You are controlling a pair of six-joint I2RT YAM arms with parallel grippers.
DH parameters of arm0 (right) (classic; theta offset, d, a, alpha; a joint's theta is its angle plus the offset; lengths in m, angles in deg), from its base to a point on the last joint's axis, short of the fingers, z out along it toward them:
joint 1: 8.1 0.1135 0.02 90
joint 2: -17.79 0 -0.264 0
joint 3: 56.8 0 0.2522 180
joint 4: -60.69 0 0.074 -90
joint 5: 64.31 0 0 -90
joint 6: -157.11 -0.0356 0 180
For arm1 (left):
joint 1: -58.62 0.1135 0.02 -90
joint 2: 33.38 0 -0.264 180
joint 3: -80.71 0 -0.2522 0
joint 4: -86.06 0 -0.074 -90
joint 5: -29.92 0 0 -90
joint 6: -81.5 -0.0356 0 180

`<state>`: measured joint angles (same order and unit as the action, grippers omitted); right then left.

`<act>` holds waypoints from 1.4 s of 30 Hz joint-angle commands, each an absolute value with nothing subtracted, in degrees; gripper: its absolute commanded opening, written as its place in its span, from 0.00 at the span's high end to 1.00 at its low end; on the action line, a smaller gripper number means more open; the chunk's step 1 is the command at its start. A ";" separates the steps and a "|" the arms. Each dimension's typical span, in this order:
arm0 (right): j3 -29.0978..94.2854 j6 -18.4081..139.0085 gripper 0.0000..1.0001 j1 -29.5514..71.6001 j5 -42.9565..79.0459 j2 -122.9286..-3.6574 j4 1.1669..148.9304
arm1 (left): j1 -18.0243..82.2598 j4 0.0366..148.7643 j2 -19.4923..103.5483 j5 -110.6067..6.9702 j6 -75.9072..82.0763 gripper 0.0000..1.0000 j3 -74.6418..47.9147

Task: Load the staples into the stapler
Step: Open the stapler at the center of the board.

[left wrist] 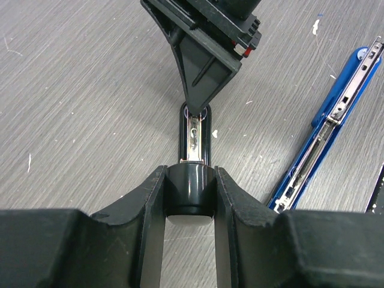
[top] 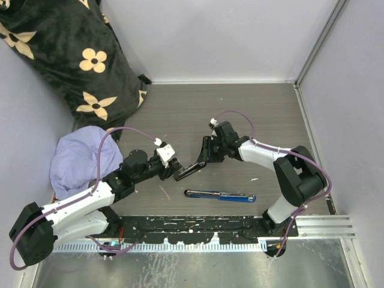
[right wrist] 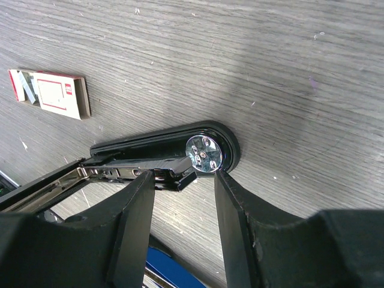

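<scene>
A black stapler (top: 187, 170) lies open on the table between my two grippers. My left gripper (top: 174, 168) is shut on the rounded front end (left wrist: 189, 189) of its swung-back top cover. In the right wrist view the stapler's base with its round metal anvil (right wrist: 204, 153) lies on the table, and the metal magazine (right wrist: 120, 171) is swung up from it. My right gripper (right wrist: 184, 180) is open and straddles the magazine's front tip, with its left finger (right wrist: 135, 210) against it. The staples box (right wrist: 51, 95), white with a red label, lies flat beyond the stapler. It does not show in the top view.
A blue stapler (top: 219, 195) lies opened flat on the table in front of the black one; it also shows in the left wrist view (left wrist: 336, 120). A lilac cloth (top: 78, 159) and a black flowered cushion (top: 72, 54) lie at the left.
</scene>
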<state>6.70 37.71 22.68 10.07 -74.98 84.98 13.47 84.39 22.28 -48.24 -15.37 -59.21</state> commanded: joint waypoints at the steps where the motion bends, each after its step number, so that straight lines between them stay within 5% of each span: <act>1: 3.89 44.30 0.52 18.53 29.42 -80.76 93.01 | 12.80 81.19 17.75 -48.07 -14.70 0.96 -60.15; 8: 4.06 45.43 0.52 16.56 29.55 -81.22 92.78 | 12.73 82.59 16.10 -46.58 -14.21 0.98 -61.25; 19: 4.26 46.37 0.53 14.36 29.30 -80.79 93.18 | 12.50 99.24 30.94 -38.18 -14.38 1.00 -55.86; 42: 18.75 51.56 0.82 14.38 24.46 -85.26 114.63 | 12.26 95.89 38.63 -33.96 -17.60 1.00 -51.06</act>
<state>20.01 46.67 15.54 12.60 -80.21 103.71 13.73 97.95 38.91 -41.64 -16.24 -53.11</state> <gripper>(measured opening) 0.346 0.321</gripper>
